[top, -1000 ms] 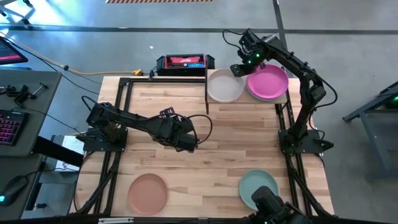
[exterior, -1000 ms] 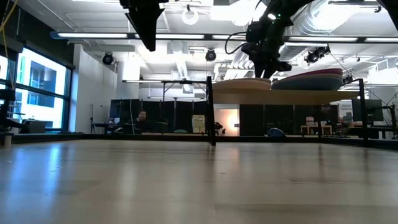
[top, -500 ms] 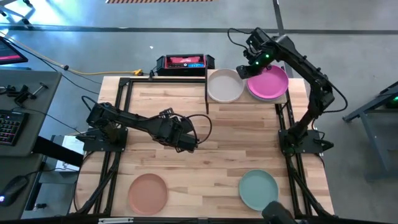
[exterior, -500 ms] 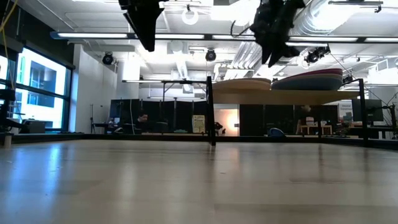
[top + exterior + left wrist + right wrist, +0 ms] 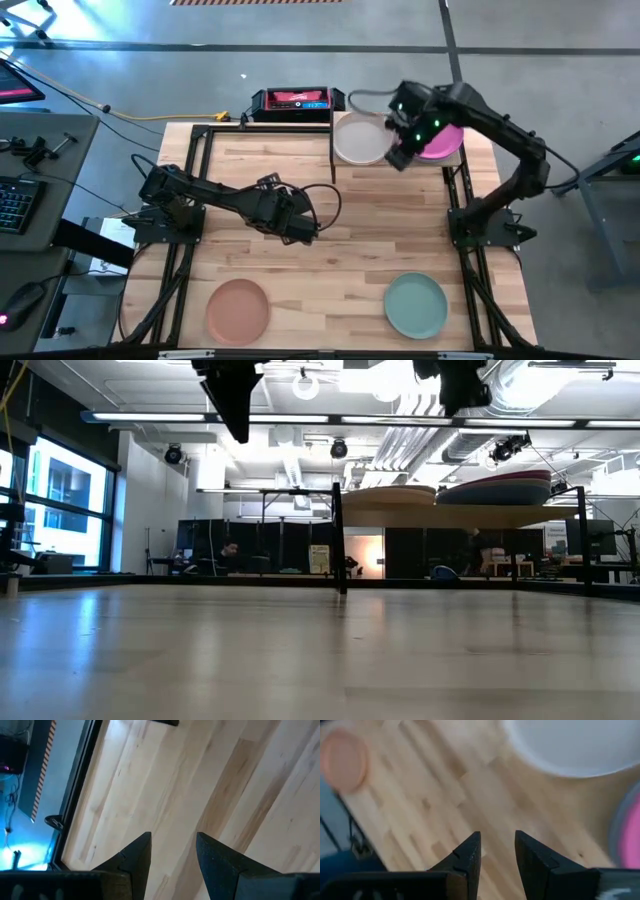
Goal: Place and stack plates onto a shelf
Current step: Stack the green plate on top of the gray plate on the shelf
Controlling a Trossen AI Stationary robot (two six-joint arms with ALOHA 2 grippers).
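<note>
Now, operator, your scene reads like this.
Right tool (image 5: 398, 158): you have it high over the back of the tabletop (image 5: 350, 240), just in front of the shelf (image 5: 470, 140); its fingers (image 5: 470, 852) stand slightly apart with bare wood showing between them, and they hold nothing.
Left tool (image 5: 305, 228): your waiting arm hangs over the middle of the tabletop, fingers (image 5: 137, 852) parted, nothing in them.
Shelf: you see it raised at the back right, carrying two piles side by side.
Cream plate (image 5: 360, 138): it sits on the shelf's left half, just beside the right tool.
Magenta plate (image 5: 445, 140): it lies on the shelf's right half, partly hidden by your right arm; from the low view a grey-blue plate (image 5: 500, 490) shows under it.
Terracotta plate (image 5: 238, 307): it lies flat on the tabletop near the front left corner.
Teal green plate (image 5: 416, 305): it lies flat near the front right, well apart from the terracotta one.
</note>
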